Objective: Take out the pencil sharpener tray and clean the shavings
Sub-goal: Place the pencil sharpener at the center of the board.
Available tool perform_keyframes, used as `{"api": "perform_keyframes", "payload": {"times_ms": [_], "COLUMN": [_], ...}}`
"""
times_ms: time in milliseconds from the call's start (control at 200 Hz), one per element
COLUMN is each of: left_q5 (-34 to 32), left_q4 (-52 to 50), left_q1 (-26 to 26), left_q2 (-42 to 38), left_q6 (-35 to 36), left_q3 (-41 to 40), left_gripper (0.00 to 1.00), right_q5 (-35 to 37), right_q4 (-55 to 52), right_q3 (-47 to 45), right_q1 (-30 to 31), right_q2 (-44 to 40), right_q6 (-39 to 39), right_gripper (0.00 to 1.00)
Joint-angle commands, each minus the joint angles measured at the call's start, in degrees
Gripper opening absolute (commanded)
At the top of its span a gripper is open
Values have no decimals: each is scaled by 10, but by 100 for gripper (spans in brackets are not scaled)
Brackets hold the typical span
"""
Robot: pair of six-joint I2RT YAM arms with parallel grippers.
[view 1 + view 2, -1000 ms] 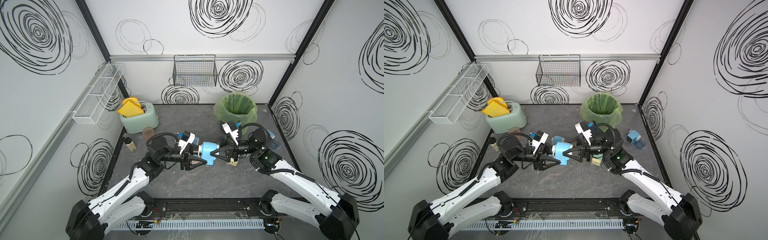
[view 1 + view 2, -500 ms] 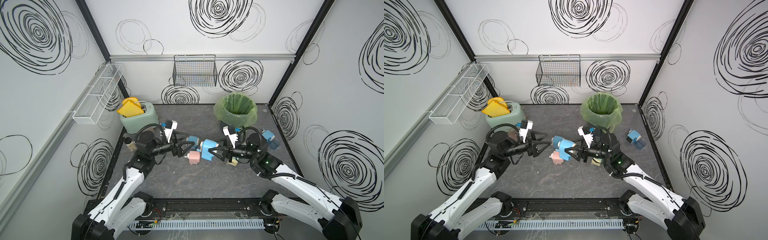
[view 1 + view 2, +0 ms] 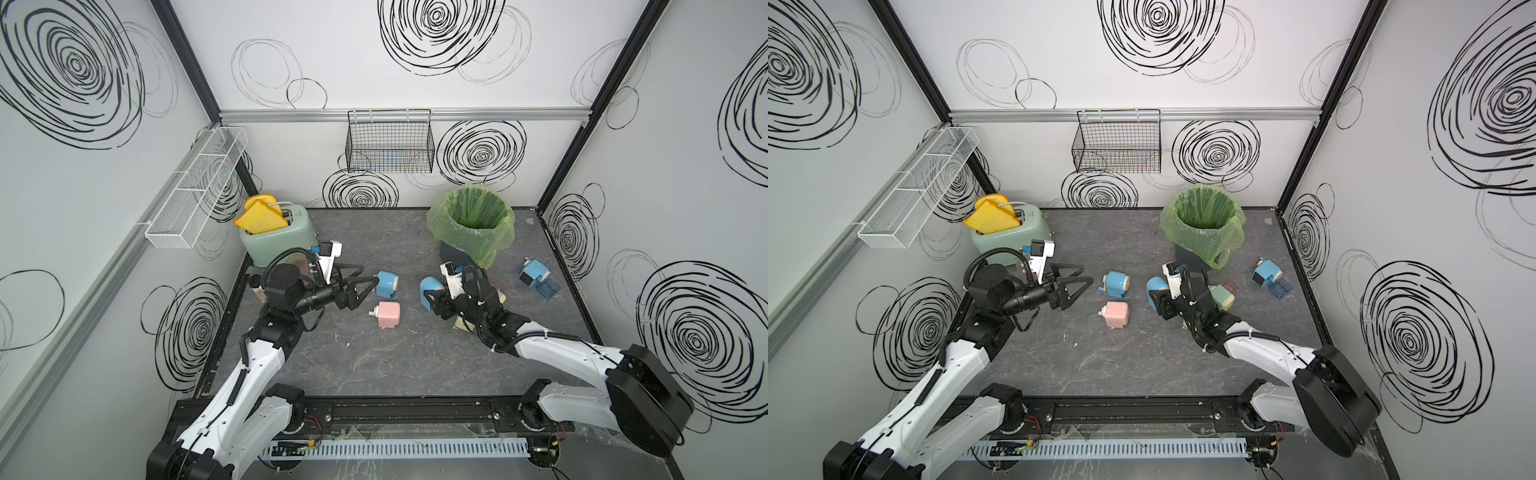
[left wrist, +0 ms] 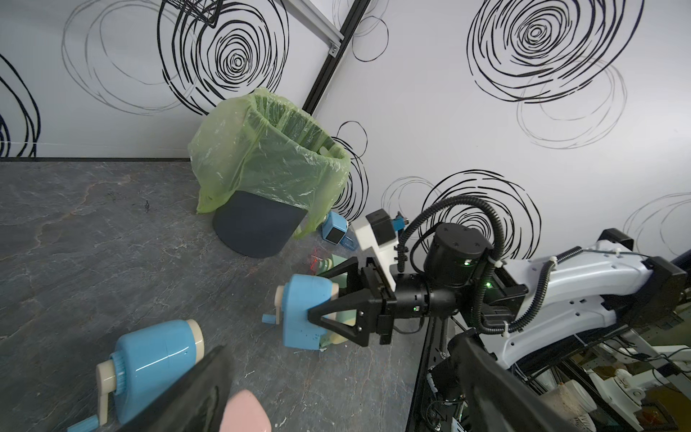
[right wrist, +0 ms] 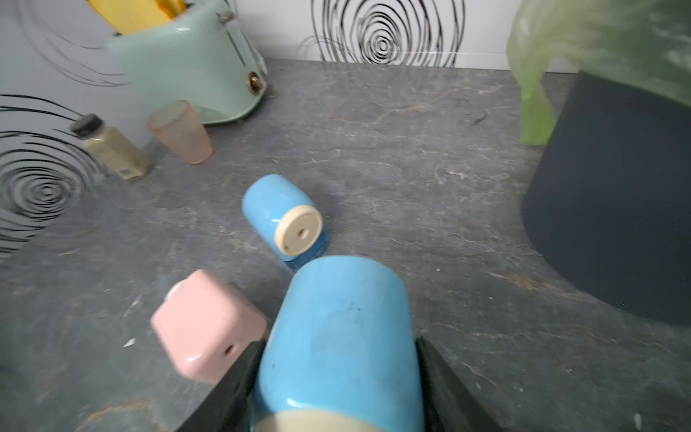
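Note:
My right gripper (image 3: 432, 297) is shut on a blue pencil sharpener (image 3: 430, 287) with a cream end, held well above the table; in the right wrist view its body (image 5: 336, 336) fills the gap between the fingers. No tray shows pulled out of it. My left gripper (image 3: 368, 291) is open and empty, its tips beside a second blue sharpener (image 3: 386, 284) lying on its side. A pink sharpener (image 3: 388, 314) lies just in front of that one. A few pale flecks of shavings (image 3: 1075, 345) dot the table.
A bin lined with a green bag (image 3: 471, 220) stands at the back right. A small blue sharpener (image 3: 534, 272) with a clear blue tray (image 3: 548, 287) beside it lies to its right. A green sharpener (image 3: 1221, 296) sits under my right wrist. A toaster (image 3: 278, 237), cup (image 5: 181, 131) and bottle (image 5: 112, 149) stand at the back left.
My left gripper let go of the blue sharpener that both grippers held, opened wide and drew back to the left. My right gripper kept the sharpener and came down towards the table.

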Motion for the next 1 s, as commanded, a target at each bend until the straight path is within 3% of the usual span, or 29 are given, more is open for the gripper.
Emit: {"api": "perform_keyframes", "payload": {"times_ms": [0,220,500,580,745,920,995], "left_q5": [-4,-8,-13,-14,-14,-14,-16], "left_q4": [12,2,-5,-5,-2,-2,-1], "left_q1": [-8,-19,-24,-24,-24,-24,-24], "left_q2": [-10,-10,-10,-9,-10,-11,-11], "left_q6": [4,12,16,16,14,13,12], "left_q3": [1,3,5,5,5,2,2], "left_gripper": [97,97,97,97,97,97,97], "right_q5": [105,167,198,203,177,158,136], "right_q4": [124,229,222,217,200,180,168], "right_q3": [10,24,51,43,30,24,19], "right_q1": [5,3,2,2,1,2,8], "right_q2": [44,157,233,231,213,175,134], "right_q6": [-23,-39,-7,0,2,-1,-17], "right_gripper": [46,47,52,58,81,90,99]}}
